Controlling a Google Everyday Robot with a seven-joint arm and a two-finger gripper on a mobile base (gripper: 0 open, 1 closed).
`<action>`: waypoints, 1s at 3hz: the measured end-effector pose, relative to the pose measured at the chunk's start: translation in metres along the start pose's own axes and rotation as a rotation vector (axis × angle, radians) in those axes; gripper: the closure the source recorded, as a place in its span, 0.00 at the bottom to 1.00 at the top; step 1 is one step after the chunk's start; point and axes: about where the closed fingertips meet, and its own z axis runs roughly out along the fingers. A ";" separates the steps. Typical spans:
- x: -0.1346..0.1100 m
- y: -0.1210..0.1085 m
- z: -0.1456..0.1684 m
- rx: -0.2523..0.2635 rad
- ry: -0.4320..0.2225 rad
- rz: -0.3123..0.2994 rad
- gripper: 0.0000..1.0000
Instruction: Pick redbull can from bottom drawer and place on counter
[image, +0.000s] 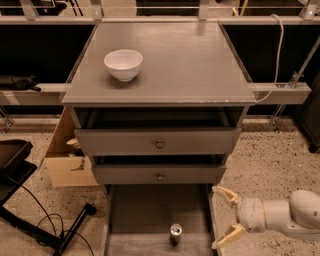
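The redbull can (175, 233) stands upright on the grey floor of the open bottom drawer (145, 210), near its front middle, silver top up. My gripper (223, 216) hangs at the lower right, just outside the drawer's right wall, to the right of the can and apart from it. Its two tan fingers (226, 194) are spread wide and hold nothing. The counter (185, 65) is the grey top of the cabinet, with a white bowl (123, 64) on its left part.
Two shallower drawers with brass knobs (159, 144) stand partly pulled out above the bottom drawer. A cardboard box (65, 160) sits left of the cabinet. Black equipment and cables (30, 210) lie on the speckled floor at the lower left. A rail runs behind the counter.
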 end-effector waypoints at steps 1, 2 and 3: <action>0.034 -0.005 0.036 -0.012 -0.040 -0.064 0.00; 0.062 -0.005 0.063 -0.019 -0.018 -0.108 0.00; 0.090 -0.003 0.086 -0.023 0.009 -0.134 0.00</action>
